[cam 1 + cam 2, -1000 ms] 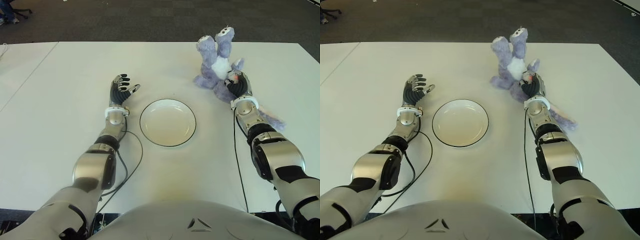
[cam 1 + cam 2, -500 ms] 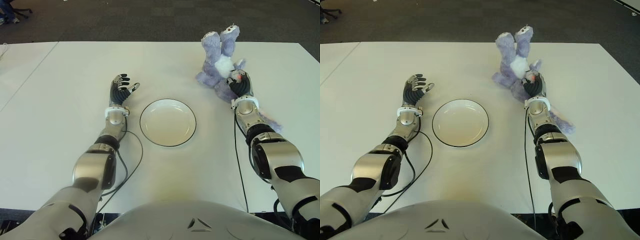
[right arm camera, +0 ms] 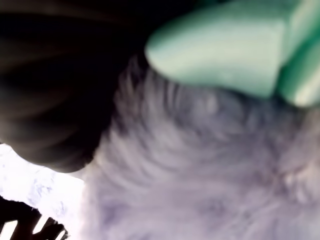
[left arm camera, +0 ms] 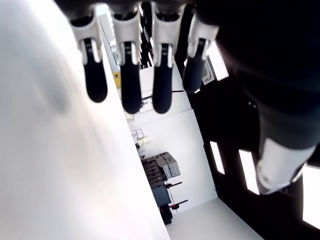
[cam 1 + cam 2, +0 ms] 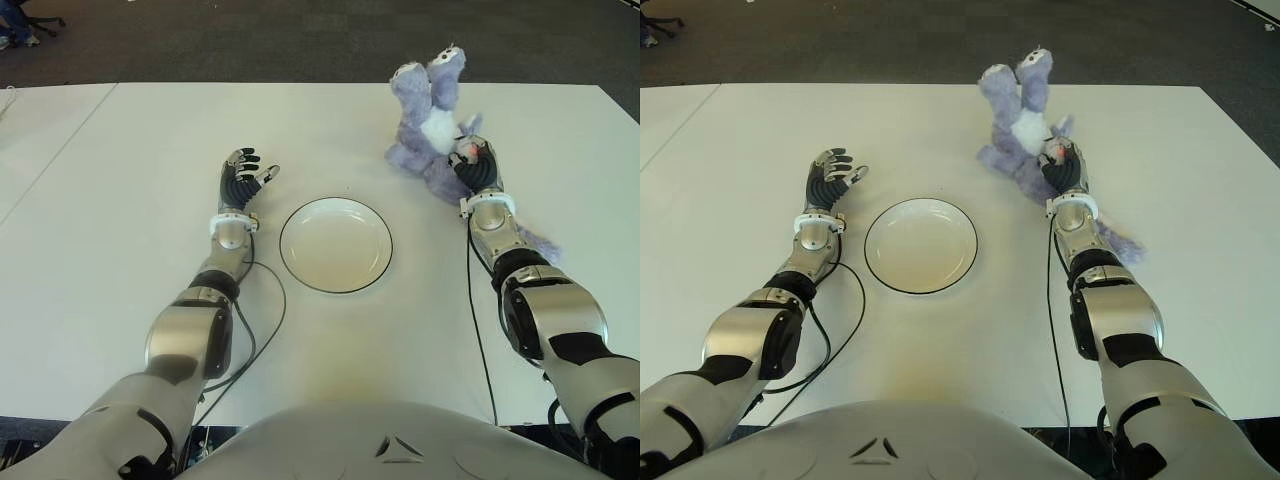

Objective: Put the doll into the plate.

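Your right hand (image 5: 474,166) has its fingers clenched into the doll's (image 5: 428,128) soft, light plush body, right of the empty plate (image 5: 336,245); grip the head. Left hand (image 5: 240,178) is idle beside the plate, fingers spread.

White table (image 5: 120,200), dark carpet floor (image 5: 300,40) behind

Even overhead light is flooding the tabletop (image 5: 120,200), leaving faint shadows; the right wrist view is blurring purple fur at close range
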`<state>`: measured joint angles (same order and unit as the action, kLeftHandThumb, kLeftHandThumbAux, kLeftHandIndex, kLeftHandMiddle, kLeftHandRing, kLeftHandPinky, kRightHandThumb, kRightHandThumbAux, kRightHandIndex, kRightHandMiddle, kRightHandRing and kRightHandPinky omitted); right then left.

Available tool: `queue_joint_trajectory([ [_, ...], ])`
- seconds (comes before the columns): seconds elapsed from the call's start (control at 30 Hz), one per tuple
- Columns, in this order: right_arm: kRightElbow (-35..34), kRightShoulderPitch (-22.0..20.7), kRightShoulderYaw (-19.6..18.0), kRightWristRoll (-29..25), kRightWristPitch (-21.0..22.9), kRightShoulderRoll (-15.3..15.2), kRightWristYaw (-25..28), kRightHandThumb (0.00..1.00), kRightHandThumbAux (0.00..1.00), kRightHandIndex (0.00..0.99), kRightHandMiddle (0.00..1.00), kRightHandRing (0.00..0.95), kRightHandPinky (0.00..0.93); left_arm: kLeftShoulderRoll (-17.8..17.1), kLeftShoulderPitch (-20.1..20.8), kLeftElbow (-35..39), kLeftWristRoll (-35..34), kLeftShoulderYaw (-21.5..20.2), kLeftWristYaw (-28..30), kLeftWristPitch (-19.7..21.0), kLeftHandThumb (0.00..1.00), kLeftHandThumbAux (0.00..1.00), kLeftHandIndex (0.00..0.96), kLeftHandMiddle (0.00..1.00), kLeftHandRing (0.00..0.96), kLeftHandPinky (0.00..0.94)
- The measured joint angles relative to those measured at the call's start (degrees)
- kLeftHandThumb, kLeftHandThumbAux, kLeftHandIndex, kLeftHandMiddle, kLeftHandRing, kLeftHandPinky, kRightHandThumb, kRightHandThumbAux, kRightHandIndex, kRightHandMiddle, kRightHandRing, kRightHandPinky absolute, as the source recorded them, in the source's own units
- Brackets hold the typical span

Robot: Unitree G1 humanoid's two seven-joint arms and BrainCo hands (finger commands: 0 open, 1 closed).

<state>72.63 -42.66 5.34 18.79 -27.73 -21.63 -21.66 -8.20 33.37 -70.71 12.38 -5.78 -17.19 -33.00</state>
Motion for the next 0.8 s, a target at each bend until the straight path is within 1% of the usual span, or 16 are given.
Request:
queue_joint_trajectory([
  [0.13, -1.18, 0.0, 2.63, 3.49, -1.71, -0.47, -3.65, 0.715, 0.712, 0.441, 0.871, 0.877, 0.875, 0.05, 0.06, 0.03, 0.0, 0.01, 0.0, 0.0, 0.0, 0.623, 0.264, 0.329, 0.323, 0.299],
  [0.23, -2.27, -0.02, 4.37, 6.19, -3.75, -1.36, -6.63, 0.714, 0.712, 0.441, 0.872, 0.878, 0.874, 0.1, 0.15, 0.04, -0.01, 0.01, 0.0, 0.0, 0.0, 0.623, 0.268, 0.324, 0.321, 0.305],
  [0.3, -3.03, -0.05, 4.96, 7.2, -4.89, -1.96, -7.64, 0.714, 0.712, 0.441, 0.873, 0.879, 0.874, 0.14, 0.2, 0.05, -0.04, -0.02, 0.0, 0.0, 0.0, 0.623, 0.269, 0.323, 0.321, 0.31],
  [0.6, -7.89, -0.48, 5.19, 8.41, -9.39, -4.21, -10.59, 0.712, 0.712, 0.44, 0.878, 0.884, 0.871, 0.18, 0.21, 0.05, -0.23, -0.18, 0.0, 0.0, 0.0, 0.643, 0.265, 0.32, 0.318, 0.307],
  [0.8, -11.02, -0.68, 5.19, 9.03, -10.27, -4.5, -11.79, 0.712, 0.712, 0.44, 0.879, 0.884, 0.88, 0.18, 0.21, 0.05, -0.25, -0.18, 0.0, 0.0, 0.0, 0.665, 0.266, 0.32, 0.315, 0.303],
])
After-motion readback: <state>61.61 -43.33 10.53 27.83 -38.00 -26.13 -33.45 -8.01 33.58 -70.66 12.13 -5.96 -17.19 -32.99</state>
